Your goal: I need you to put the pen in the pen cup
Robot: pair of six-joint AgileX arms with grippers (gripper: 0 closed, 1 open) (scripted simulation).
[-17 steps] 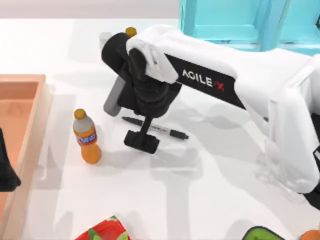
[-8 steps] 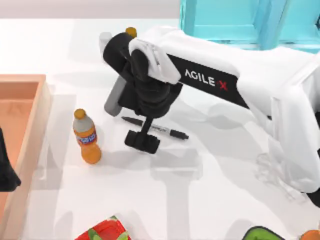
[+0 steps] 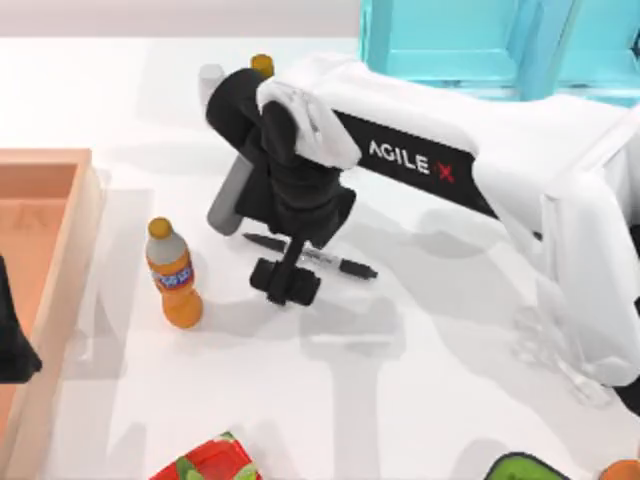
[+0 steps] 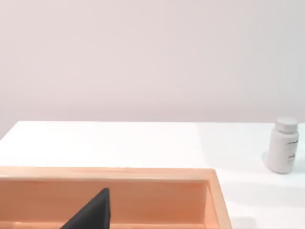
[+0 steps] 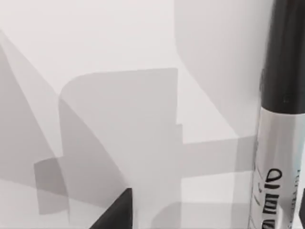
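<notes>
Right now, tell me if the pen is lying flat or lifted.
Lying flat: the pen rests on the table, under the right gripper.

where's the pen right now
In the top view the pen lies flat on the white table near the middle, to the right of the orange bottle, with the right gripper directly over its barrel.

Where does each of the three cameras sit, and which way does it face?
Top view: above the table, looking down on the right arm, its right gripper over the pen.
Left wrist view: on the left arm, facing level across an orange tray toward a white bottle; one dark fingertip shows.
Right wrist view: on the right arm, close above the table, looking down at the pen.
Shared: the pen, top and right wrist.
</notes>
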